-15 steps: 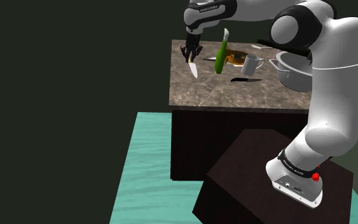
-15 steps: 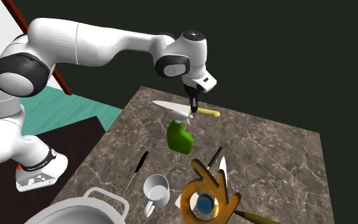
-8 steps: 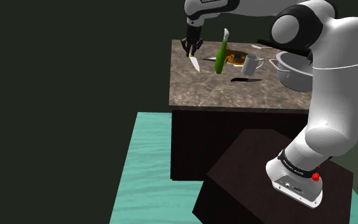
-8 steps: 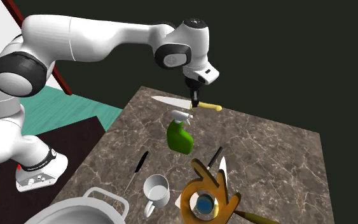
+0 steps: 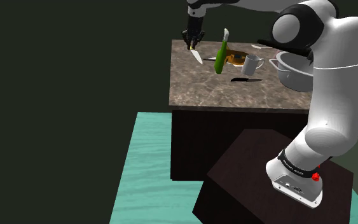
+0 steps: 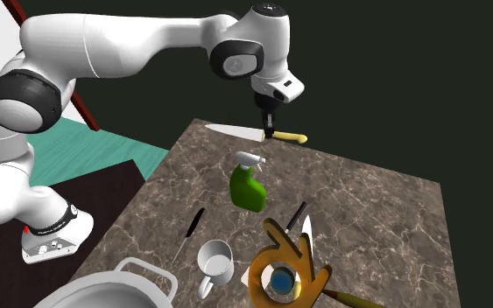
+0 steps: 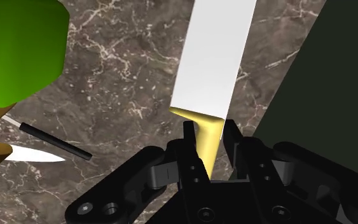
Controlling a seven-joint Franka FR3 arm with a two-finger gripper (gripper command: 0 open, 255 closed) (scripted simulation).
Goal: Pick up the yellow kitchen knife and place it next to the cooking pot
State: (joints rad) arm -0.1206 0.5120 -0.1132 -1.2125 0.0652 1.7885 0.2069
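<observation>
I saw the white arm (image 6: 130,44) reached out with its wrist bent down, the black gripper (image 6: 268,131) clamped on the yellow-handled, white-bladed kitchen knife (image 6: 235,131), held aloft near the green spray bottle (image 6: 250,188)

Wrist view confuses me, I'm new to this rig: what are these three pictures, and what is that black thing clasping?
A white robot arm carries a black two-finger tool. The shoulder view looks from beside its stand, the second exterior view looks over the marble counter from the pot's end, and the wrist view looks along the tool. Its fingers are shut on the yellow-handled knife. On the counter: a green spray bottle, a white mug, a black knife and the grey pot.
</observation>
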